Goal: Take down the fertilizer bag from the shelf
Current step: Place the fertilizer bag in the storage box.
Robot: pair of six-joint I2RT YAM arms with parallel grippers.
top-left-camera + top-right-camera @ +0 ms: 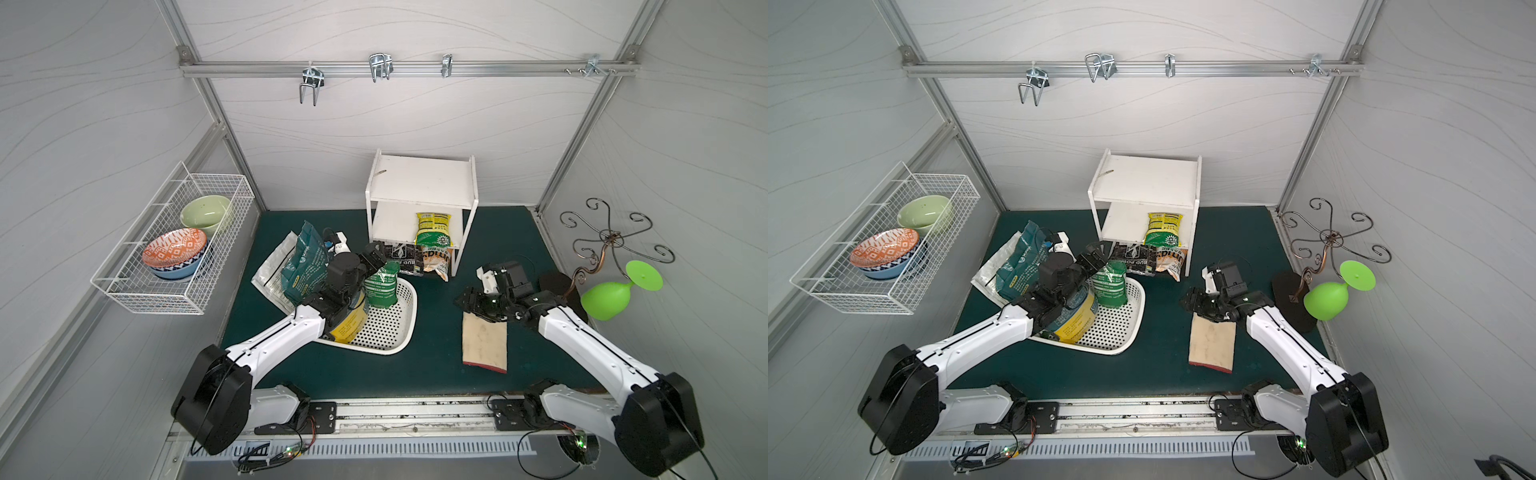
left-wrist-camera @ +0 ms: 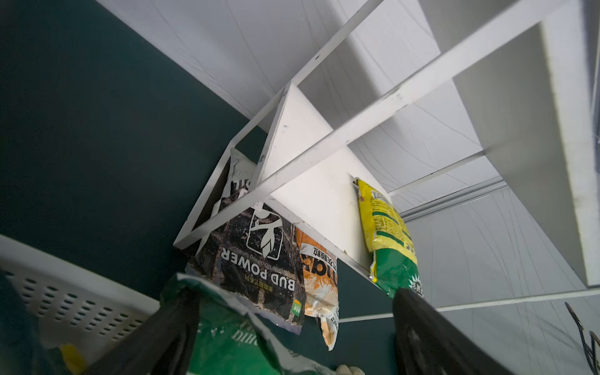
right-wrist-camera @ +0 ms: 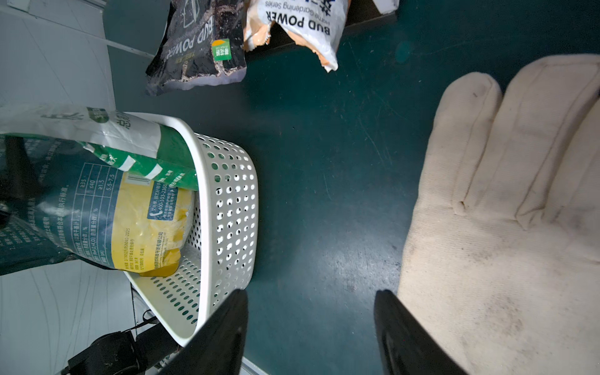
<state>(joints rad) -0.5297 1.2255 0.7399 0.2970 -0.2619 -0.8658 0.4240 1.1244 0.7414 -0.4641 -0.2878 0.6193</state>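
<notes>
The white shelf stands at the back of the green mat. A yellow-and-green fertilizer bag lies flat on its lower board. My left gripper is open, in front of the shelf, over the top of a green bag. That bag stands in the white perforated basket and lies against one finger without being pinched. My right gripper is open over bare mat with nothing between its fingers.
A black bag and an orange bag lie under the shelf. A dark teal bag leans beside the basket. A beige glove lies by my right gripper. A green goblet hangs at the right, and a wire basket holds bowls at the left.
</notes>
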